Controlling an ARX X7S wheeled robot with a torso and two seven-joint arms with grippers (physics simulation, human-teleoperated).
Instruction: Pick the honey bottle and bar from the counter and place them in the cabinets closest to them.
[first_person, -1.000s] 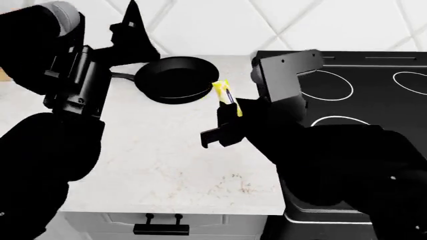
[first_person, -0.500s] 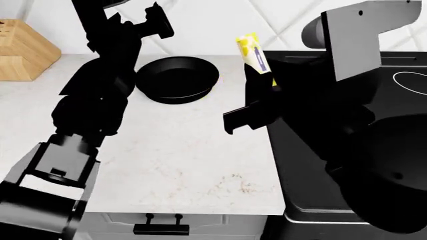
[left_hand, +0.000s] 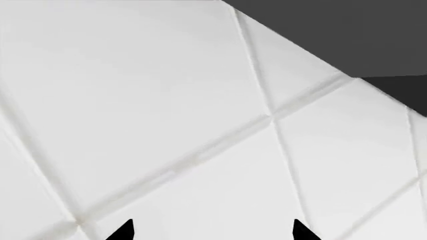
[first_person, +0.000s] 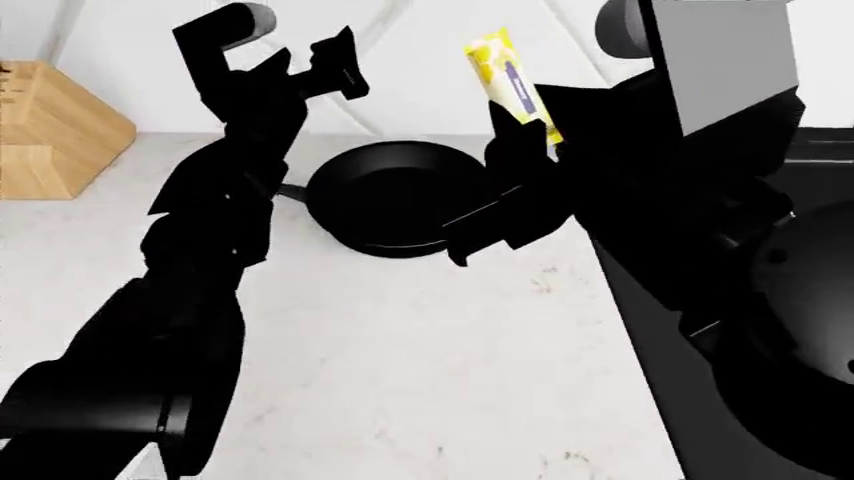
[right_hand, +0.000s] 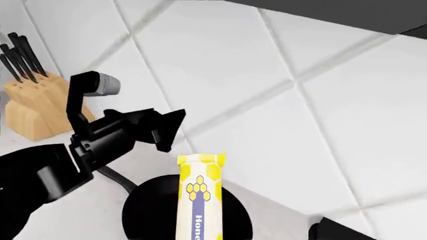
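The bar (first_person: 509, 87), yellow with a purple-blue stripe, stands nearly upright in the right gripper (first_person: 527, 140), its lower end pinched between the clenched fingers and its upper end rising above them in front of the white tiled wall (first_person: 427, 40). The right wrist view shows the same bar (right_hand: 198, 200) reaching out from that gripper, its crimped end toward the wall. Below the right gripper and slightly to its left, a black pan (first_person: 387, 200) sits on the white speckled worktop (first_person: 427, 370); the bar is held clear of both. The left gripper (first_person: 344, 65) is lifted to the left of the bar, well apart from it, pointing at the wall; its fingertips (left_hand: 123, 231) are spread with only tile between them, so it is released and carries nothing. Far out beyond the left arm, a wooden knife block (first_person: 54, 130) stands on the worktop against the wall.
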